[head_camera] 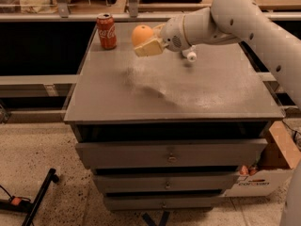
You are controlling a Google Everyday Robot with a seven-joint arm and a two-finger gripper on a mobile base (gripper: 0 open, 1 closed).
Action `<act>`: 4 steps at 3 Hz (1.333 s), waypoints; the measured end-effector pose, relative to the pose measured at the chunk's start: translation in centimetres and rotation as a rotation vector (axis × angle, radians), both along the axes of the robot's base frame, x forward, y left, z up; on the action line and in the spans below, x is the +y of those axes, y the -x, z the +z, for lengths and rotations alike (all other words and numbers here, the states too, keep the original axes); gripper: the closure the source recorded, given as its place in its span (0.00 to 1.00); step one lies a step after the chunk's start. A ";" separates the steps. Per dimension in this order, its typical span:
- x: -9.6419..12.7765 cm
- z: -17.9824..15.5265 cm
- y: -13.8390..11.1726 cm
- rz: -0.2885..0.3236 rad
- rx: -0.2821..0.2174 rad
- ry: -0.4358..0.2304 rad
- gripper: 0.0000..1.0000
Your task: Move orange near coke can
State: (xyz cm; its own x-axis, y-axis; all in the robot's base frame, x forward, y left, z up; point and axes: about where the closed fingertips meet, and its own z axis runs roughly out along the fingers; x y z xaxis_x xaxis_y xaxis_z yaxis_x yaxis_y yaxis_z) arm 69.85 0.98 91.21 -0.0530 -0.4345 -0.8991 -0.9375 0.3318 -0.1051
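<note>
Grey and scuffed, the cabinet top (197, 91) carried the coke can (106, 30) upright at its far left corner. The gripper (144, 43) hung over the far part of the top, just right of the can, its pale fingers (149, 48) clamped on the orange (142, 34). The fruit was clear of the surface, near the can but not touching it, with a faint shadow on the top below. A small white cap (190, 56) showed under the arm (244, 20); what it belonged to could not be told. Below the top, the drawers (169, 153) sat shut, their contents hidden. A cardboard box (277, 157) stood on the speckled floor (51, 154) to the right of the cabinet, its inside partly in sight. A black stand (38, 199) lay on the floor at lower left.
</note>
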 end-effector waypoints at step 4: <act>0.7 -2.1 -2.8 -0.105 0.063 -0.030 1.00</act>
State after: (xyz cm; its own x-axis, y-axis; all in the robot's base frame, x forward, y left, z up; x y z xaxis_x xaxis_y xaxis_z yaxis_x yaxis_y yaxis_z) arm 72.63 1.71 89.07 -0.1537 -0.3967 -0.9050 -0.9020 0.4303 -0.0354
